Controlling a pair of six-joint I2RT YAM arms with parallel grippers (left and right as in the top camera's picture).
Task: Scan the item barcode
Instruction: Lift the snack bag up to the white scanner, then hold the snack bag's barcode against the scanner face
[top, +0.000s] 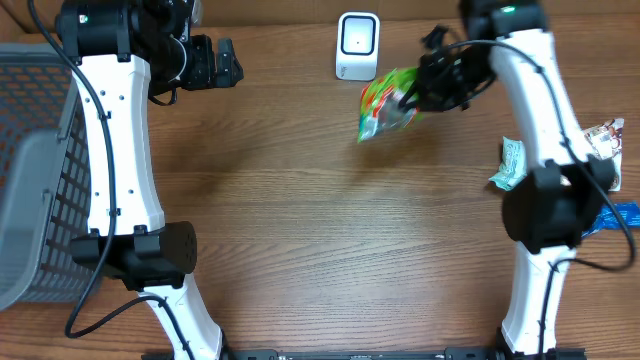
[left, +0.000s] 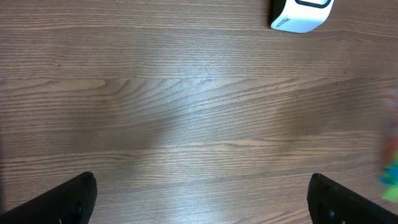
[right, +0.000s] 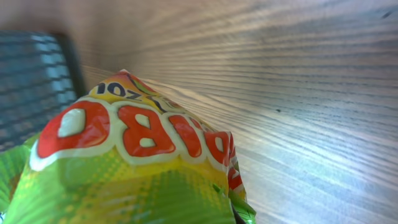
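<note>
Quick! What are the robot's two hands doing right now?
Left gripper: open, holding nothing.
Right gripper: closed on the green snack bag.

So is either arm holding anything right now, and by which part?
The right gripper is shut on the green and yellow plastic snack bag, pinching its edge nearest that arm. The left gripper is open and empty.

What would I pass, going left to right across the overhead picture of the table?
basket → left gripper → scanner → bag → teal packet
</note>
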